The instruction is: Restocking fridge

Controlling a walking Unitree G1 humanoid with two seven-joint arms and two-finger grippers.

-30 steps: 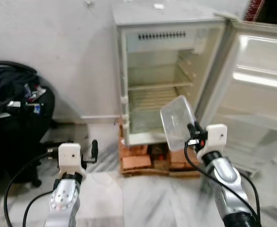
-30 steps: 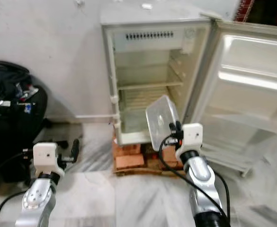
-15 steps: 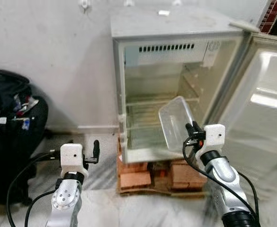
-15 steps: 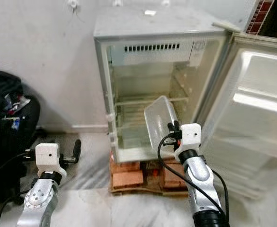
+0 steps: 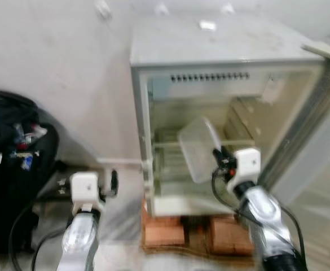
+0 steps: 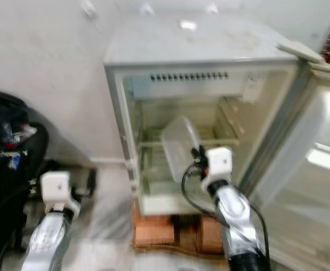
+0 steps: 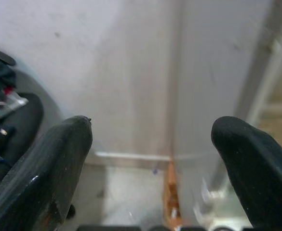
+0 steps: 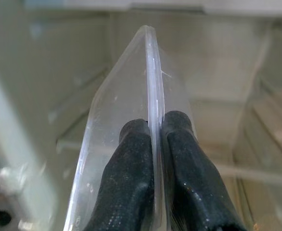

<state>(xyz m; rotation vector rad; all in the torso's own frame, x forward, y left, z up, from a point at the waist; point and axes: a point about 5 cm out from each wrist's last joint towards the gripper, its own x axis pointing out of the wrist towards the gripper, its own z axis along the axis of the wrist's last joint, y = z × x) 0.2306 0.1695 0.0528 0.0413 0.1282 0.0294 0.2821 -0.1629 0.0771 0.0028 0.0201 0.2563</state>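
Our left gripper (image 7: 150, 159) hangs low with fingers spread, holding nothing. Our right gripper (image 8: 153, 144) pinches the rim of a clear plastic container (image 5: 197, 149), tilted before the open fridge (image 5: 210, 68), which stands on bricks (image 5: 165, 234).

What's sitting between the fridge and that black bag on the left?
Nothing stands there. In the left eye view, between the fridge and the black bag there is bare wall and floor; the left gripper hangs in front of that stretch.

Head cameras looked forward and down, sharing the open fridge (image 5: 210, 130). Each wrist camera sat close behind its fingers (image 8: 131, 183), the right one facing the fridge, the left one the wall beside it.
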